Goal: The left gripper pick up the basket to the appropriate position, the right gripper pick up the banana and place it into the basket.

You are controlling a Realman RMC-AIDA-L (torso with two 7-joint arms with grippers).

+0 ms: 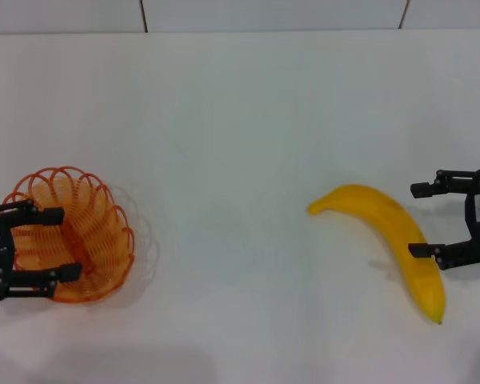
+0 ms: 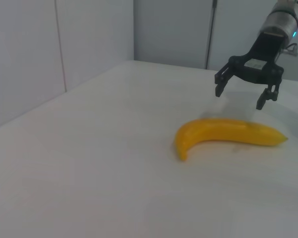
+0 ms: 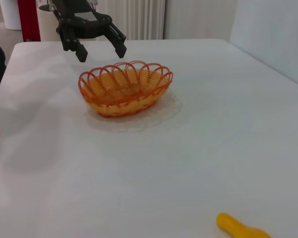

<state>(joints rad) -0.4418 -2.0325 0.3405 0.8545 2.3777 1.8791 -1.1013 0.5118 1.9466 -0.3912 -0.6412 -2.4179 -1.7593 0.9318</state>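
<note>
The orange wire basket [image 1: 96, 232] sits on the white table at the far left. My left gripper [image 1: 68, 243] hangs open over its left side, one finger near each end of the rim. In the right wrist view that left gripper [image 3: 102, 55] is above the basket [image 3: 124, 89], apart from the rim. The yellow banana [image 1: 384, 232] lies on the right. My right gripper [image 1: 414, 220] is open at the banana's right side, its fingers pointing toward it. In the left wrist view the right gripper [image 2: 240, 98] hovers just above and behind the banana [image 2: 223, 134], not touching it.
The white table [image 1: 240, 160] runs wide between basket and banana. A wall stands behind its far edge. The right wrist view shows a red object [image 3: 29, 20] and a radiator beyond the table. Only the banana's end [image 3: 236, 225] appears in that view.
</note>
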